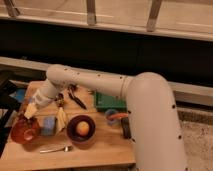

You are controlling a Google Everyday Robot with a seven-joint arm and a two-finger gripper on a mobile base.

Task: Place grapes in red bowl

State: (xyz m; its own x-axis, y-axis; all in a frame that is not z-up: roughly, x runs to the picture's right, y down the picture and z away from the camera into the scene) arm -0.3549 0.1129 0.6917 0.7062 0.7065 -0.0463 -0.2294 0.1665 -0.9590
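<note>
Gripper over red bowl — release stage, judging by position.

Near edge of table (pixel 100 152): fork (pixel 55 149). Behind it, left side: red bowl (pixel 25 131), then blue block (pixel 48 125), then dark purple bowl (pixel 81 131) holding an orange fruit (pixel 82 129). Gripper (pixel 29 113) poised directly above red bowl's far rim. Jaw state: cannot tell. Grapes: not discernible — possibly in the grasp, unconfirmed. Farther back: green tray (pixel 107 102).

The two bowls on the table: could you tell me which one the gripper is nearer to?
The red bowl at the table's left; the gripper hangs just above it. The purple bowl holds an orange.
</note>
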